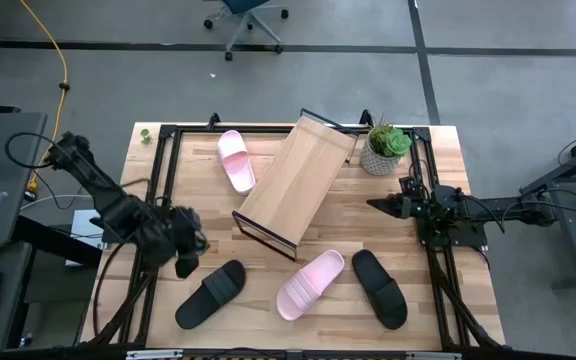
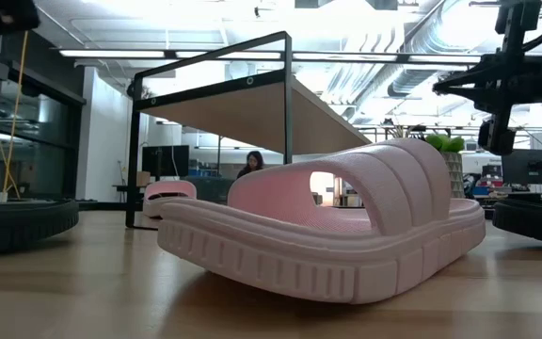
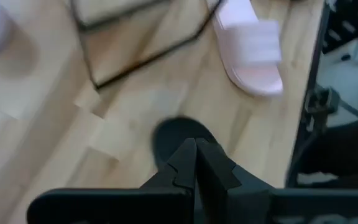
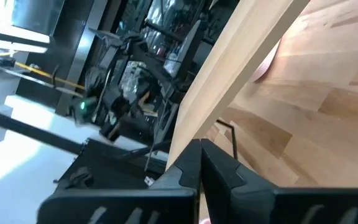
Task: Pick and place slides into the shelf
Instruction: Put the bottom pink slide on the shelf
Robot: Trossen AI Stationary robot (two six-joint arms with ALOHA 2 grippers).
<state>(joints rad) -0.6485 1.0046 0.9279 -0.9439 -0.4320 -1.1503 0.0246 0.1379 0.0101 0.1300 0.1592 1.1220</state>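
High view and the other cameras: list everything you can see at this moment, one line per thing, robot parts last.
pink slides: 2, pale pink; one at the table's far side left of the shelf, one near the front edge.
black slides: 2, matte black; one front left, one front right.
shelf: 1, light wood on black frame; table centre, nothing on it.
potted plant: 1, green in pale pot; far right of the table.
office chair: 1, blue; floor beyond the table.
person: 1, far background, low view.
left gripper: shut, empty, above the front-left black slide.
right gripper: shut, empty, right of the shelf.
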